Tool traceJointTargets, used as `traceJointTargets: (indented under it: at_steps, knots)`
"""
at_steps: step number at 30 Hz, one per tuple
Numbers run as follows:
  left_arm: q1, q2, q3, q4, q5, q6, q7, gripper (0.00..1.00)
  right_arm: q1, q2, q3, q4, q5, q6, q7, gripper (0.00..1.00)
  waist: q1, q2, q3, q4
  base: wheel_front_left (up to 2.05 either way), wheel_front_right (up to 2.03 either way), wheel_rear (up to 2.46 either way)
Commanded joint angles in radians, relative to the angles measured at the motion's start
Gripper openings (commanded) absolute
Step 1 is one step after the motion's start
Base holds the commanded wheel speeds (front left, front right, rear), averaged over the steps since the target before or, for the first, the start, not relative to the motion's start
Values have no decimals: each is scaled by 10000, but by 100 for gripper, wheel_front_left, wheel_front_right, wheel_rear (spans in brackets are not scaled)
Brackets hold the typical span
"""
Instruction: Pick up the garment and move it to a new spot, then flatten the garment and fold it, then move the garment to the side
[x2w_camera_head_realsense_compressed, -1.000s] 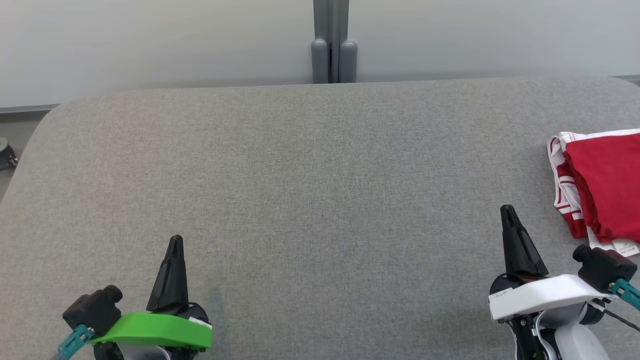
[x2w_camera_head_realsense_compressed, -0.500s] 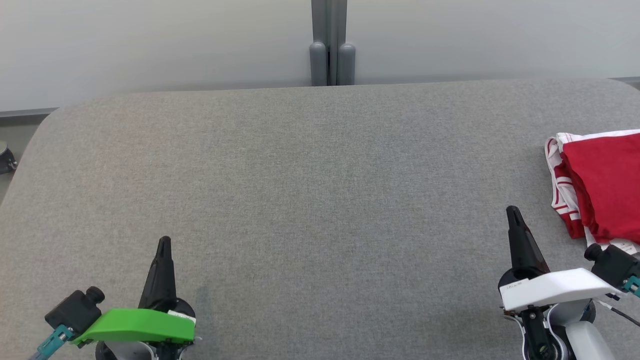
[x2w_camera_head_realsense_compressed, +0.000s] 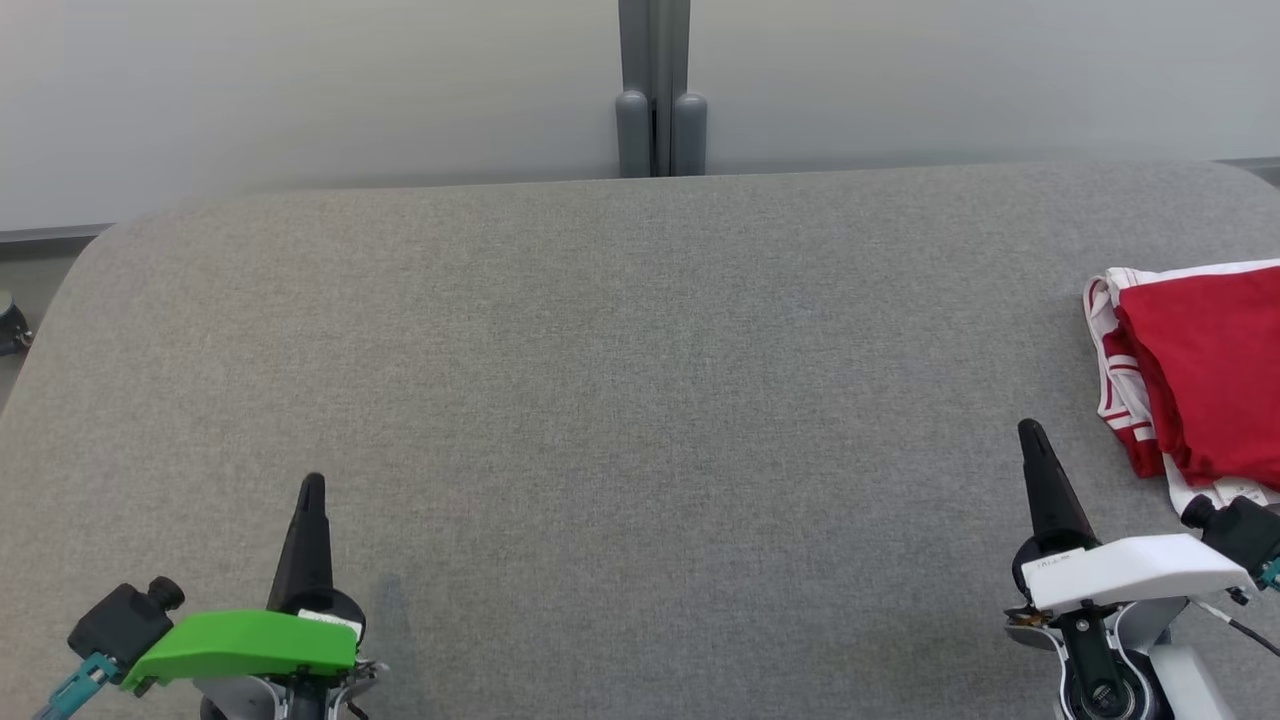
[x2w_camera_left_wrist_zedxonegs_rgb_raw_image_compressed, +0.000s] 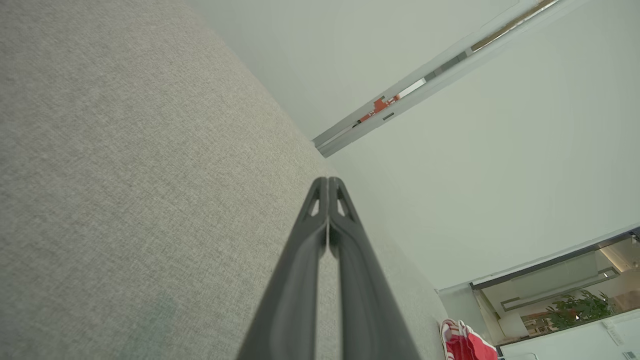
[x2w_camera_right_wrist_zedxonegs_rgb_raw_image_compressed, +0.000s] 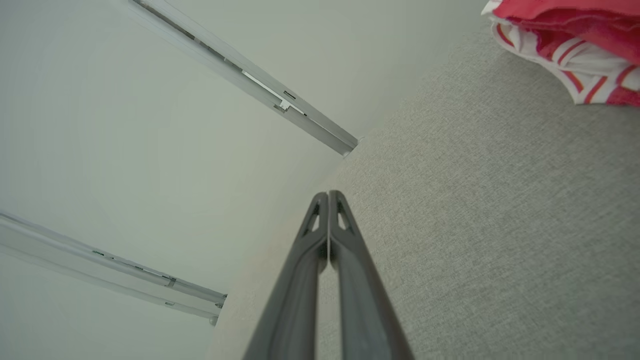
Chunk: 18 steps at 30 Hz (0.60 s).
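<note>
Two pincers: the left pincer (x2w_camera_head_realsense_compressed: 312, 482) and the right pincer (x2w_camera_head_realsense_compressed: 1030, 428) are both closed tight, finger against finger, with nothing between them.
Left pincer: at the near left, on a green-shelled wrist, with dark fingers pointing away over bare worktop (x2w_camera_head_realsense_compressed: 640, 380).
Right pincer: at the near right, on a white-shelled wrist. Its tip is near the garment's (x2w_camera_head_realsense_compressed: 1200, 370) near left corner but apart from it.
Worktop: covered in grey woven cloth, with rounded far corners and a pale wall (x2w_camera_head_realsense_compressed: 300, 90) behind.
Garment, place: it lies at the right side of the worktop, partly cut off by the right edge of the head view.
Garment, look: red cloth stacked in layers. White trim (x2w_camera_head_realsense_compressed: 1108, 372) with red stripes shows along its left edge, and a small white label (x2w_camera_head_realsense_compressed: 1240, 492) at its near edge.
Task stage: the garment looks folded and set to the side, so the work seems close to done.
Handling: probably light, soft and limp, and not fragile. Lifted by one layer, it would likely sag and come unfolded. The woven cover may drag at it if it is slid.
Where to hold: pinch through all the layers at the left folded edge, or take one near corner in each pincer. The striped trim looks thicker and should give a firmer hold.
Before any hold: a pincer would first have to open.
</note>
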Motion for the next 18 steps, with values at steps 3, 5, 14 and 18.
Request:
traceJointTargets:
  at_steps: [3,5,14,18]
  knots:
    - [-306,85,114,-55,-505,-47,116,0,-257,-72,-75,-12,545,-5,131,0,0,0,-18,-11,0,0,0]
    - [-324,88,152,-36,-700,-50,177,0,-271,-75,-98,19,772,-5,184,0,0,0,-29,-17,0,0,0]
    - [-385,95,311,57,-1523,-60,408,0,-310,-80,-194,143,1697,-6,420,0,0,0,-74,-42,0,0,0]
    - [-416,96,382,104,-1890,-66,525,0,-339,-80,-242,203,2126,-7,541,0,0,0,-97,-55,0,0,0]
